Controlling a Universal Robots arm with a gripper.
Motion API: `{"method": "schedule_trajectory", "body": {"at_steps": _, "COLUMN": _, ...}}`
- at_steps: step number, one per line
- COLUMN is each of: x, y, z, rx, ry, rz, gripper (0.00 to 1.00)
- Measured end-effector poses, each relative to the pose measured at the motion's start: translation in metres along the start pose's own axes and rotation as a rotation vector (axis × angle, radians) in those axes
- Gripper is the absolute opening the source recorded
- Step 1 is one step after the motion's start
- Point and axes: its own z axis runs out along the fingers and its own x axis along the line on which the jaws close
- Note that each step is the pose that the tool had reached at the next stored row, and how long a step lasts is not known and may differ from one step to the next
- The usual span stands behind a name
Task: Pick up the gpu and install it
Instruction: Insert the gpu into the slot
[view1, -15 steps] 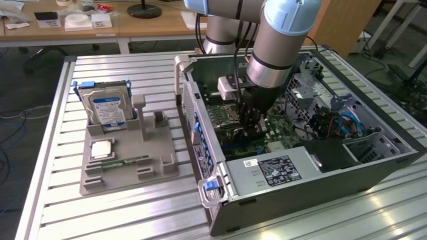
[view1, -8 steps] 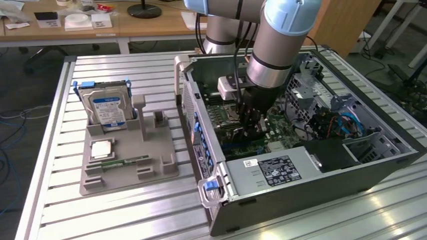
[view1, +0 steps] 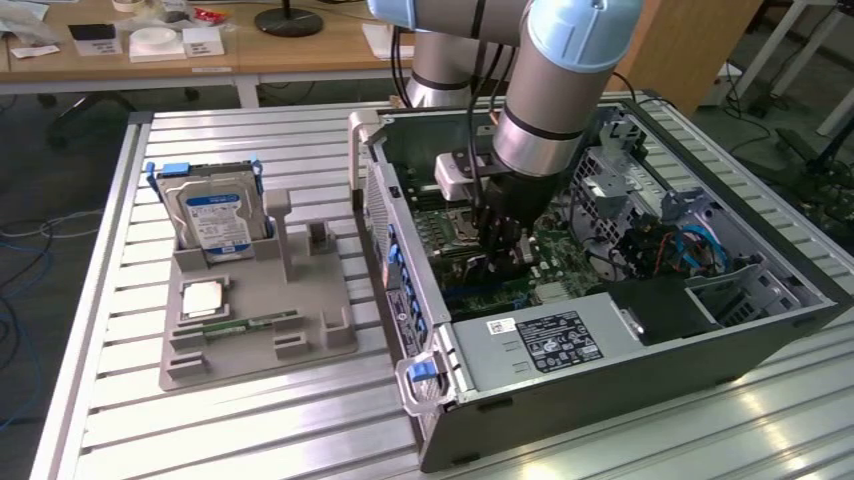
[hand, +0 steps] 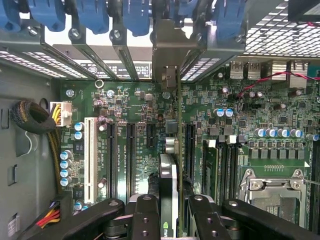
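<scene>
My gripper (view1: 503, 262) reaches down inside the open computer case (view1: 601, 350), over the green motherboard (hand: 135, 100). It is shut on the gpu (hand: 168, 175), which I see edge-on between the two black fingers (hand: 145, 215) as a thin dark card. The card stands upright over the board, between two of the long black expansion slots (hand: 131, 160). Its silvery end bracket (hand: 167, 50) lies against the case's rear slot openings, below the blue latches (hand: 135, 15). Whether the card's edge sits in a slot is hidden.
A white slot (hand: 90, 160), capacitors and a cable bundle (hand: 32, 117) flank the card. The CPU socket (hand: 272, 192) lies on the other side. Outside the case, a grey holder (view1: 254, 335) carries a hard drive (view1: 214, 215), a chip (view1: 203, 298) and a memory stick (view1: 247, 325).
</scene>
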Motion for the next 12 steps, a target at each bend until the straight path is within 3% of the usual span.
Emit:
{"method": "schedule_trajectory", "body": {"at_steps": 4, "x": 0.0000, "y": 0.0006, "z": 0.0006, "rx": 0.0041, "ry": 0.0000, "rz": 0.000, "gripper": 0.27}}
{"method": "schedule_trajectory", "body": {"at_steps": 12, "x": 0.0005, "y": 0.0017, "z": 0.0010, "rx": 0.0055, "ry": -0.0008, "rz": 0.000, "gripper": 0.27}}
